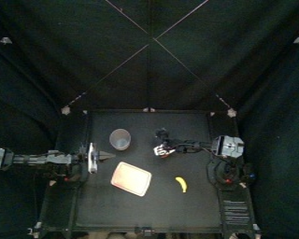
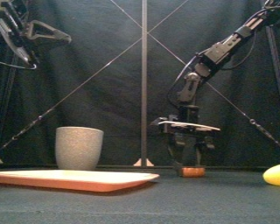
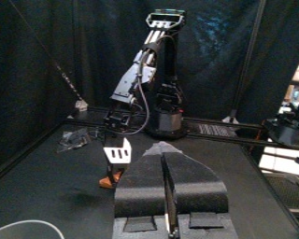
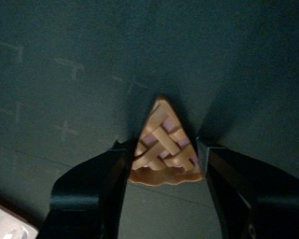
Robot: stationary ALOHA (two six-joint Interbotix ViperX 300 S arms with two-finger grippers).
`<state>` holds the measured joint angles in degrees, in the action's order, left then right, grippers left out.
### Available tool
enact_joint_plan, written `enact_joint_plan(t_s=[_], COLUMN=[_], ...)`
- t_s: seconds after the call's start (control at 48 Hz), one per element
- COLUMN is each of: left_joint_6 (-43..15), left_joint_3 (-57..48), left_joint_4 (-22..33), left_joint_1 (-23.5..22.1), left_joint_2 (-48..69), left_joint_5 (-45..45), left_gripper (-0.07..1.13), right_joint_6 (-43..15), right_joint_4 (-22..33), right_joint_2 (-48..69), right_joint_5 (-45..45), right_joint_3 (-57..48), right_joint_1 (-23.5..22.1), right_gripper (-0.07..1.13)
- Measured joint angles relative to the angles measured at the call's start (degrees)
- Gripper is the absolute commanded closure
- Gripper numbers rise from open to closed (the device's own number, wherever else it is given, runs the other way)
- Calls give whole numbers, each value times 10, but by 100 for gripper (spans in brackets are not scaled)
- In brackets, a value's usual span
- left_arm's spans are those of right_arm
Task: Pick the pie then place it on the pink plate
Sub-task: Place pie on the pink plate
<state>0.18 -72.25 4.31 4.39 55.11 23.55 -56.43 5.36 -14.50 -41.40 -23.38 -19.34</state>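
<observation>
Brown pie (image 4: 163,145), right pincer (image 2: 192,159) astride it

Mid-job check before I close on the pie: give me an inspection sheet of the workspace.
Surface: black table, dry, no spills seen.
Job's things: the pie lies flat on the table, right of centre. The pink plate sits front-left of it with nothing on it.
Clutter: a grey cup stands behind the plate, and a yellow toy lies to the plate's right.
Grippers: the right gripper is lowered over the pie, jaws open, one on each side. The left gripper is parked at the table's left edge, jaws shut and holding nothing.
Cables: nothing seen on the table.
Surroundings: black curtains, nothing seen intruding.
</observation>
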Motion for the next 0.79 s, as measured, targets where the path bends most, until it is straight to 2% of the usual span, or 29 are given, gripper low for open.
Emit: enact_joint_plan(t_s=[0.125, 0.354, 0.667, 0.792], left_joint_6=[0, 0, 0, -3], left_joint_3=[0, 0, -4, -4], left_joint_4=[0, 4, 18, 18], left_joint_1=[0, 0, 5, 8], left_joint_2=[0, 0, 0, 0], left_joint_5=[0, 0, 0, 0], left_gripper=[103, 103, 103, 103], right_joint_6=[0, 4, 3, -1], right_joint_4=[7, 16, 75, 85], right_joint_2=[0, 7, 13, -20], right_joint_5=[-2, -4, -2, 0], right_joint_3=[2, 26, 131, 175], right_joint_1=[4, 34, 167, 206], right_gripper=[48, 49, 49, 49])
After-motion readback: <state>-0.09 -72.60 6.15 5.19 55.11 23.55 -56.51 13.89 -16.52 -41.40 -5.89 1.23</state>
